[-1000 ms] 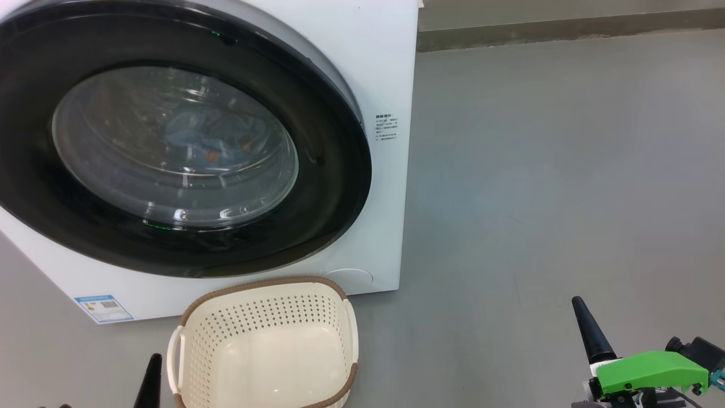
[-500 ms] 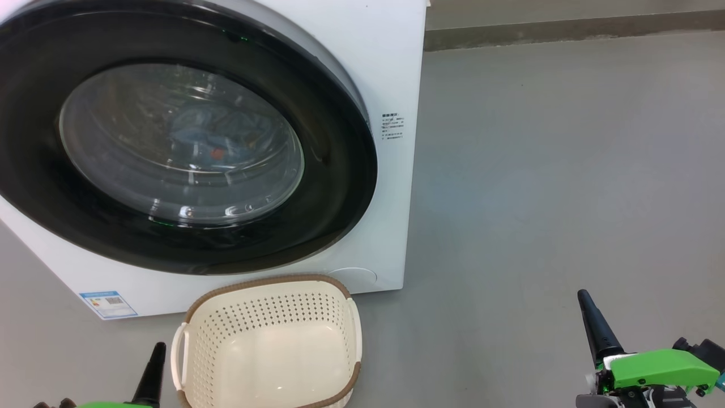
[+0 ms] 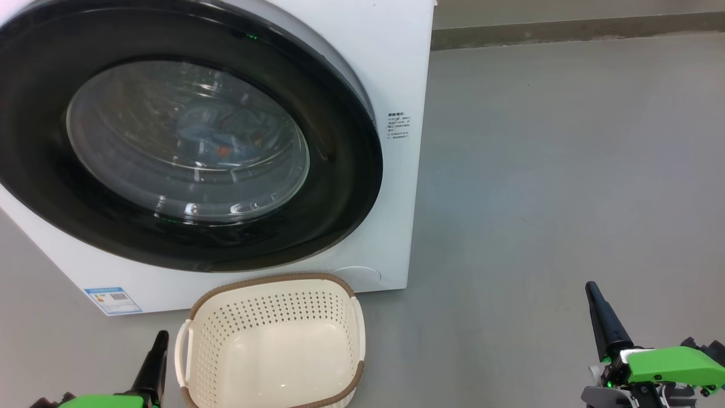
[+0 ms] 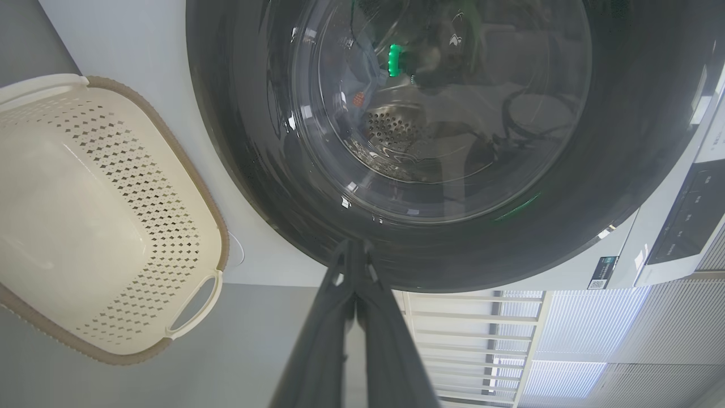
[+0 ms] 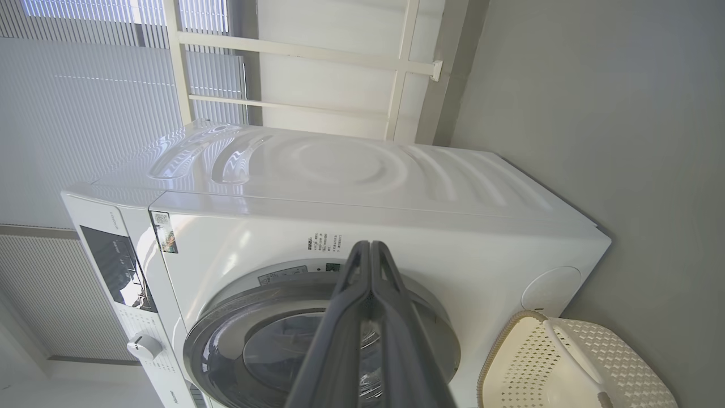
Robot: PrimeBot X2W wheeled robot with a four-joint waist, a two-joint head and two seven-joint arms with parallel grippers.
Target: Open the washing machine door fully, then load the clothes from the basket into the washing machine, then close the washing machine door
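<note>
— Head view?
— The washing machine door [image 3: 340,187] was closed, the clothes [image 3: 226,133] visible through it. The basket [image 3: 272,281] sat at six o'clock. The left gripper [image 3: 162,339] and right gripper [image 3: 592,290] were clenched.
— Left wrist view?
— Jaws pressed together; basket at nine o'clock.
— Right wrist view?
— Jaws together too; basket at five o'clock.

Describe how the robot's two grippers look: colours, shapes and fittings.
The left gripper and right gripper match: long, dark fingers tapering to a blunt tip, matte grey when seen close in the wrist views. Behind each sits a bright green housing. The right one also shows a white collar and black hardware below it.
</note>
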